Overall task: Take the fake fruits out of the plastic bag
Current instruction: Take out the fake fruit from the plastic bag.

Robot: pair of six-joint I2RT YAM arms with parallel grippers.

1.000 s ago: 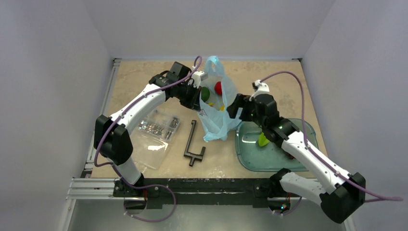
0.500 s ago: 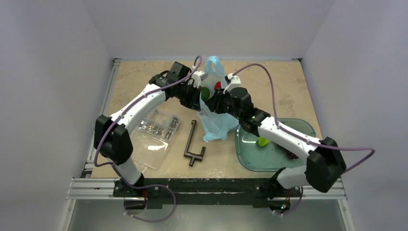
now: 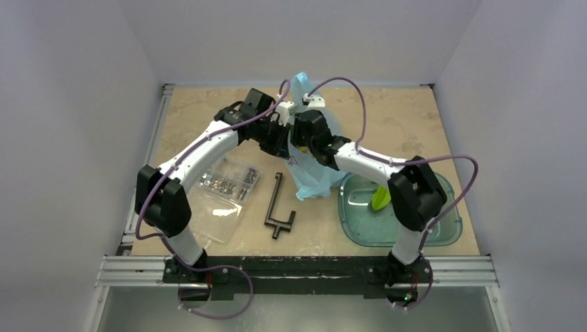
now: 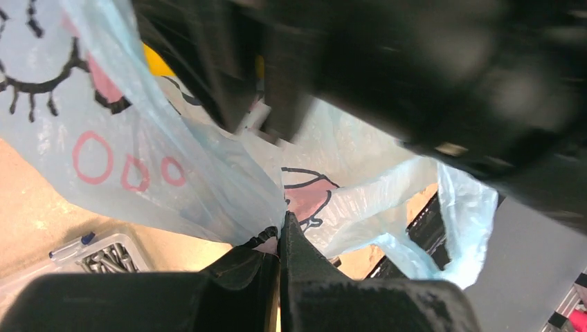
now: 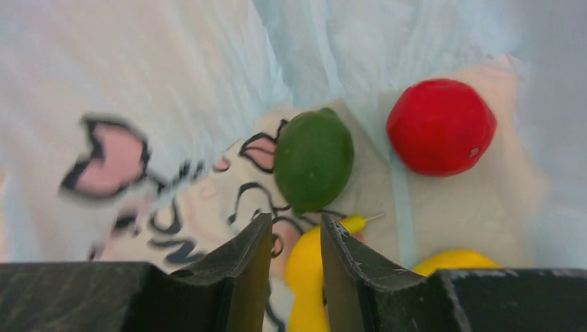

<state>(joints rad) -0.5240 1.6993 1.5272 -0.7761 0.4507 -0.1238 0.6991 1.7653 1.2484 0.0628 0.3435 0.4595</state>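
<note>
Blue plastic bag [image 3: 315, 176], clamped by left gripper [image 4: 280, 234], half-hides the slightly parted right gripper [image 5: 296, 221].

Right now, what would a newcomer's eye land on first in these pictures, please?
The light-blue plastic bag at the far middle of the table draws the eye, the left claw shut on its film. Inside, the right claw, open, faces a green fruit and a red fruit. A teal tray at near right holds a green piece.

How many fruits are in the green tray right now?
1: a green piece lies in the tray, left half, beside the right arm. That arm covers part of the tray, so more may be hidden.
</note>
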